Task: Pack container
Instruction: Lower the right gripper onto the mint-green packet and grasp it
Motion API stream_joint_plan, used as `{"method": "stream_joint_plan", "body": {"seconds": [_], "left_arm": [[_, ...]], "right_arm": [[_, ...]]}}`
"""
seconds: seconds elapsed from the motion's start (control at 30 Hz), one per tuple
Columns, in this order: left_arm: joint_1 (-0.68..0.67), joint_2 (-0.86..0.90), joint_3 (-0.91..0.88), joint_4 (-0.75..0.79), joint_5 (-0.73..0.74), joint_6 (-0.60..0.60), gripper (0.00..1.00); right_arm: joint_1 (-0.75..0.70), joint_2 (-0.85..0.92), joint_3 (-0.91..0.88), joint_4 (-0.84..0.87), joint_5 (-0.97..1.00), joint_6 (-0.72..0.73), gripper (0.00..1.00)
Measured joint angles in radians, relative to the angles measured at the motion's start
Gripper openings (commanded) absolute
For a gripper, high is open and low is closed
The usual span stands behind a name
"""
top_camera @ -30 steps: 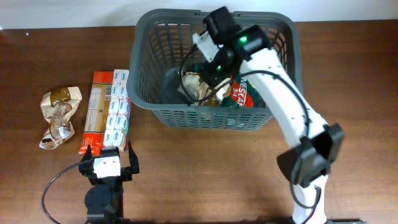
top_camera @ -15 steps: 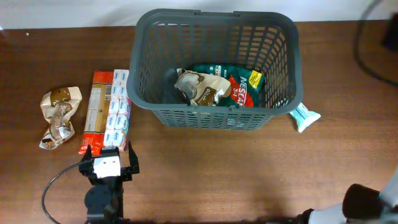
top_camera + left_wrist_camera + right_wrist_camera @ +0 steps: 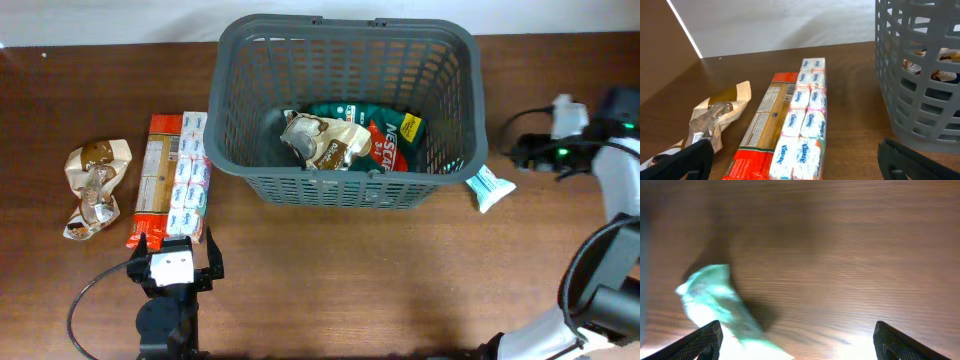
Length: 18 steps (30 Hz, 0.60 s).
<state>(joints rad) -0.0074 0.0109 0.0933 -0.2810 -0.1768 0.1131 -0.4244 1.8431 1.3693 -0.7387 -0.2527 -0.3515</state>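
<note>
Container (image 3: 345, 22) sat at the far-centre of the worktop (image 3: 330, 270), upright, open side up. Inside it: a crumpled brown-and-white bag (image 3: 320, 138), with a green-and-red pack lettered NESCA (image 3: 392, 148) under and beside it. Left end effector (image 3: 176, 242) was low at the near-left edge, jaws apart, gripping nothing; its wrist view looked along a tissue multipack (image 3: 802, 125) and a long orange-red packet (image 3: 765, 125) lying side by side and touching, with a crumpled brown paper bag (image 3: 715, 112) further left, all 3 outside the container wall (image 3: 920, 75). Right end effector (image 3: 797, 330) was at the right of the container, jaws apart and empty, with a small teal-and-white packet (image 3: 490, 187) lying on the worktop just beside the container's near-right corner. Right wrist view was blurred; packet detail unreadable.
</note>
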Motion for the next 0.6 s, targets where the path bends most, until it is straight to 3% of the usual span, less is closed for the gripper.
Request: {"method": "stream_joint_plan", "body": {"seconds": [0.23,0.6], "left_arm": [[0.0,0.0,0.0,0.0,0.0,0.0,0.99],[0.0,0.0,0.0,0.0,0.0,0.0,0.99]], "right_arm": [[0.079,0.086,-0.005,-0.003,0.016,-0.1,0.94],[0.109,0.115,-0.004,-0.024,0.008,-0.14,0.91]]}}
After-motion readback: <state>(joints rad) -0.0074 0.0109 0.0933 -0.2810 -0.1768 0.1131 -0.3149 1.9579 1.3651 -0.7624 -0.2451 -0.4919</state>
